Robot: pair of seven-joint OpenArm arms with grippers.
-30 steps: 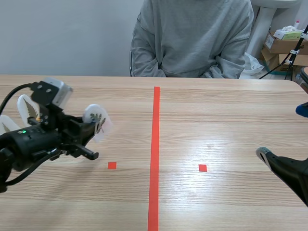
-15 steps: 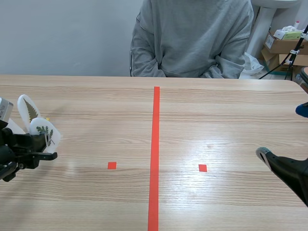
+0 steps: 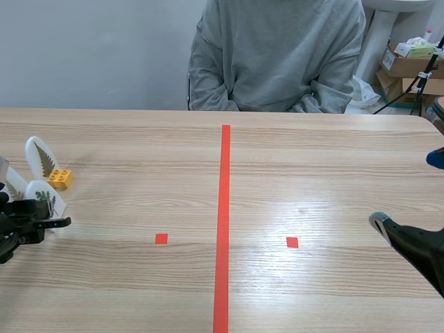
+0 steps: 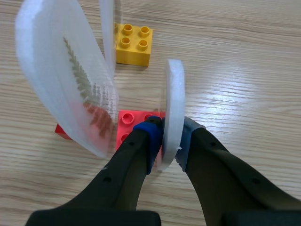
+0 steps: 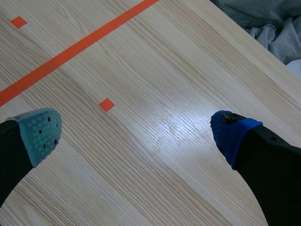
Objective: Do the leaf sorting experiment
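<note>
Near the table's [image 3: 139, 291] left edge, the left gripper [image 4: 167, 141] pinches a white leaf card [image 4: 173, 108] by its lower rim, above a red brick [image 4: 131, 120]. It is best lowered straight and slowly, clear of the neighbouring card [image 4: 66, 75]. The held card's long axis is roughly upright, with its thin edge toward the wrist. Near the right edge, the right gripper [image 5: 136, 134] gapes wide and empty.

You get bright, even light from above. Pale glare sits on the counter [image 3: 312, 201] right of the tape line [image 3: 223, 229], again ahead of the right claw [image 5: 136, 136]. Shadows faint. Close leaf card [image 4: 70, 80] looks soft.
</note>
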